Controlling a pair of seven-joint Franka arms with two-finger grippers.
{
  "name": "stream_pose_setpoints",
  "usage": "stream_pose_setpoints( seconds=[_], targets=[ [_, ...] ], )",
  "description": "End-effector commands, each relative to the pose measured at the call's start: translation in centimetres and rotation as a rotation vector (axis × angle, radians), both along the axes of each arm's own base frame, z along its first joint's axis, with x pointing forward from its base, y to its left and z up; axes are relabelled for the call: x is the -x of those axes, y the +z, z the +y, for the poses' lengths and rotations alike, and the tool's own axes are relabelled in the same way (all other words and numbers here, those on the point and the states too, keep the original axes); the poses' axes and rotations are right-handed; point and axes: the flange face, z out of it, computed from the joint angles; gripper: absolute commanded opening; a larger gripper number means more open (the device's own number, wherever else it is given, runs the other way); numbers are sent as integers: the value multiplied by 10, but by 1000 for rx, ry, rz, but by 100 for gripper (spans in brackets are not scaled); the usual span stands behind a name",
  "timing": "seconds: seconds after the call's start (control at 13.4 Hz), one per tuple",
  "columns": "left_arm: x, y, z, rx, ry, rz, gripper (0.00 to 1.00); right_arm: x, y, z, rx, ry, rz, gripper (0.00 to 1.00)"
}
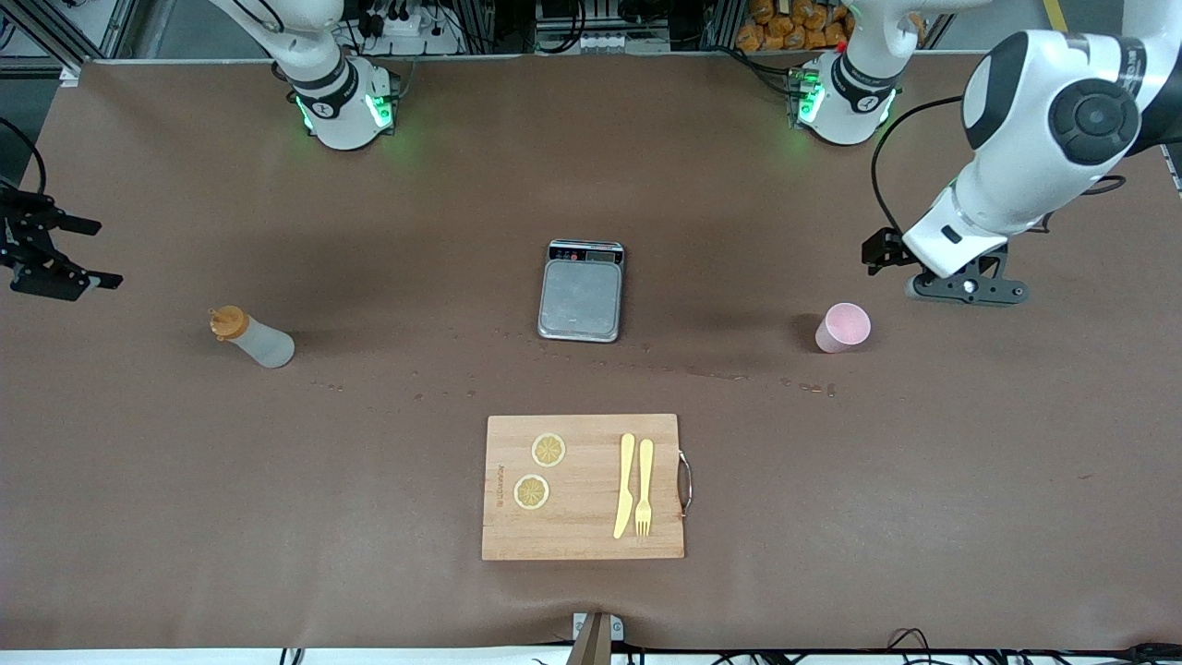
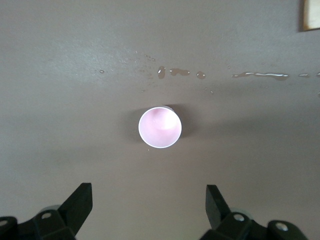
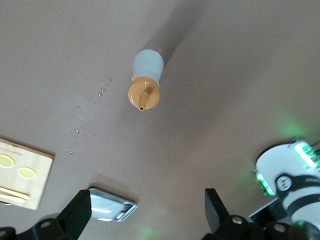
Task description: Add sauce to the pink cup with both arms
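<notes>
Sauce bottle (image 1: pixel 254 338): frosted white body, orange cap and thin nozzle, upright on the brown tabletop (image 1: pixel 369 231) toward the right arm's end. Nothing touches it.

Pink cup (image 1: pixel 842 328): pale translucent tumbler, upright, mouth up, toward the left arm's end of the tabletop, well apart from the bottle. The left wrist view looks straight down into it (image 2: pixel 160 128).

Right end effector (image 1: pixel 51 254): black, in the air over the tabletop edge at the right arm's end, near the bottle but clear of it. Fingers (image 3: pixel 77 212) spread wide, holding nothing; the bottle (image 3: pixel 146 75) shows between them farther off.

Left end effector (image 1: pixel 965 288): in the air just beside the cup, over the tabletop. Fingers (image 2: pixel 80 205) spread wide and empty, the cup lying between them below.

Grey scale (image 1: pixel 582 291): mid-tabletop, between bottle and cup, its platform bare.

Wooden cutting board (image 1: pixel 582 545): nearer the front camera than the scale. On it: two lemon slices (image 1: pixel 548 450), a yellow knife (image 1: pixel 625 485) and a yellow fork (image 1: pixel 644 487) side by side.

Droplets (image 1: pixel 813 386): a scattered wet trail on the tabletop between scale, board and cup.
</notes>
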Motion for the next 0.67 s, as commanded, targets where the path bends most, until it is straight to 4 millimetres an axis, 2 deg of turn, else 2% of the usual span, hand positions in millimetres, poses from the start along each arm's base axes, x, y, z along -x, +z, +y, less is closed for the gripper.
stream_pose_setpoints(
  seconds=[0.0, 0.22, 0.3, 0.6],
  targets=[
    [5, -25, 2, 20, 27, -20, 100, -3, -40, -33, -124, -127, 53, 100],
    [3, -71, 7, 17, 11, 50, 100, -7, -79, -49, -200, -177, 94, 100],
    [1, -83, 3, 18, 5, 67, 100, -6, -91, -60, -248, -218, 97, 100],
    [-7, -107, 8, 24, 10, 55, 100, -2, -152, -97, -408, -348, 129, 100]
  ],
)
